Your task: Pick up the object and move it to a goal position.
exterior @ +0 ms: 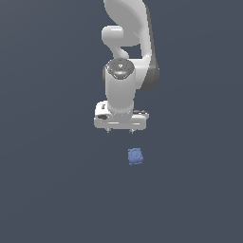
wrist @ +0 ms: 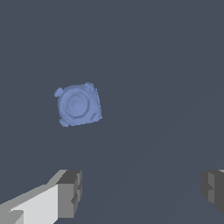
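The white robot arm runs off the exterior view's upper edge, its base unseen. In the wrist view, only the right grey ridged fingertip is cropped by the frame.

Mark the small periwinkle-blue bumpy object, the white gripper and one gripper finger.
small periwinkle-blue bumpy object (exterior: pixel 135 156), exterior view, centre of its circular mark.
white gripper (exterior: pixel 120 130), exterior view, midway between the two short fingertips under the white body.
gripper finger (wrist: pixel 70 194), wrist view, grey pad face of the finger.
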You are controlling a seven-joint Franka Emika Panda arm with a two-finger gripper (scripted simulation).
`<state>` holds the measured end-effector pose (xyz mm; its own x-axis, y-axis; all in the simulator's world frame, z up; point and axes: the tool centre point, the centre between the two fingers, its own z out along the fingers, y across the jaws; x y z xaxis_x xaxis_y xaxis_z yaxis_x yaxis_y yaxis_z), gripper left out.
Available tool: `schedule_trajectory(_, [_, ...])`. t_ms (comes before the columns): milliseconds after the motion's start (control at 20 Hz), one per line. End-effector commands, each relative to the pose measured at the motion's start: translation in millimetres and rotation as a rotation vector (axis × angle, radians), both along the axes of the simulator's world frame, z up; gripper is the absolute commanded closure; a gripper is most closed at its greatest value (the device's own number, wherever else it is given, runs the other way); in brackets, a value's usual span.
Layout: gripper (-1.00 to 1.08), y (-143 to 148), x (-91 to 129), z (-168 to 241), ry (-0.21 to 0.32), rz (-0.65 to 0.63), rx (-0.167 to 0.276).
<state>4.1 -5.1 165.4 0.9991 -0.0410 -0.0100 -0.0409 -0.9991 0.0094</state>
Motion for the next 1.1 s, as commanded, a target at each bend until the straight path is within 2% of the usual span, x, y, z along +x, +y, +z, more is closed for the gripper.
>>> schedule_trajectory(0, [-0.92, 0.0, 0.0, 0.0, 0.0, 0.0, 0.0])
schedule_trajectory(150, [-0.92, 6.0, -0.5, -1.1, 0.001, 0.004, 0.003])
schedule_trajectory(450, [-0.92, 35.7, -3.9, -6.7, 0.008, 0.021, 0.02])
schedule_trajectory(800, [-0.92, 36.8, -1.8, -8.5, 0.007, 0.026, 0.02])
schedule_trajectory(1050, [-0.92, 41.3, 8.0, -16.8, 0.005, 0.047, 0.018])
